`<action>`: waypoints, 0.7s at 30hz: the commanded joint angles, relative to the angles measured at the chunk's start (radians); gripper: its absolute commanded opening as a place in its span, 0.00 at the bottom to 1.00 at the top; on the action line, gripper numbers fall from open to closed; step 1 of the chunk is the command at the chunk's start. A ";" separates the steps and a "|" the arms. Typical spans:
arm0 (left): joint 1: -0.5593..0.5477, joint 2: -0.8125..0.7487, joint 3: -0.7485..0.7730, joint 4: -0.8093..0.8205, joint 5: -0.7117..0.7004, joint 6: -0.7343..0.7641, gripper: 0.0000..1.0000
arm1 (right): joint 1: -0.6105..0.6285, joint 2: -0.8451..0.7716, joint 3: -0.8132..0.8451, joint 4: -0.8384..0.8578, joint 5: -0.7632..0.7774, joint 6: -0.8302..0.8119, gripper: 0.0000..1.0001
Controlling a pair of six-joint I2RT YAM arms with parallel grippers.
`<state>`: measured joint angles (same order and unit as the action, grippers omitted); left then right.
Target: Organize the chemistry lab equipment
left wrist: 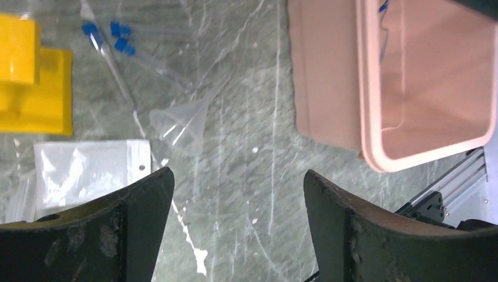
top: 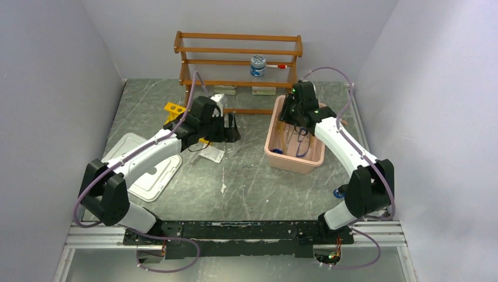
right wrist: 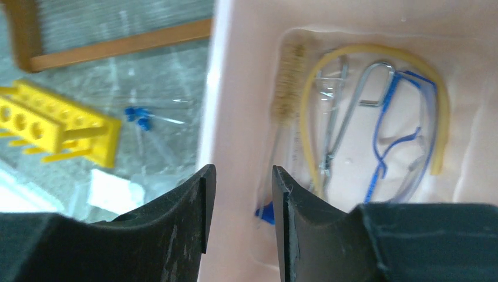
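Observation:
The yellow test-tube rack [top: 174, 108] lies on the table behind my left arm; it also shows in the left wrist view [left wrist: 32, 82] and the right wrist view [right wrist: 56, 126]. Clear blue-capped tubes [left wrist: 111, 35] lie loose beside it. The pink bin [top: 281, 155] holds a tan hose [right wrist: 376, 56], metal tongs [right wrist: 335, 117], a blue-wire piece [right wrist: 399, 129], a bristle brush [right wrist: 290, 76] and a blue-capped tube [right wrist: 267, 212]. My left gripper [left wrist: 238, 194] is wide open and empty over bare table. My right gripper [right wrist: 238, 200] is narrowly open, its jaws either side of the bin's left wall.
A clear funnel [left wrist: 182, 120] and a small plastic bag [left wrist: 88, 170] lie near the left gripper. A wooden shelf [top: 238, 53] at the back carries a white-lidded jar [top: 257, 66]. A white tray lid [top: 150, 173] lies at the left.

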<state>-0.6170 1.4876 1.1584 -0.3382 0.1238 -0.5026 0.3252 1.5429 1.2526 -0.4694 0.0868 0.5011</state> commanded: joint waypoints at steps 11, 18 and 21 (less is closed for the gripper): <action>0.003 0.103 -0.105 0.124 0.101 -0.082 0.68 | 0.244 -0.108 -0.003 0.082 0.001 0.124 0.44; 0.004 0.201 -0.121 0.215 0.008 -0.153 0.56 | 0.254 -0.134 -0.029 0.089 0.011 0.138 0.44; 0.005 0.230 -0.134 0.262 -0.008 -0.158 0.49 | 0.254 -0.148 -0.033 0.093 0.022 0.123 0.43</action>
<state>-0.6170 1.6886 1.0397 -0.1841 0.1581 -0.6289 0.5770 1.4307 1.2320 -0.4038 0.0822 0.6258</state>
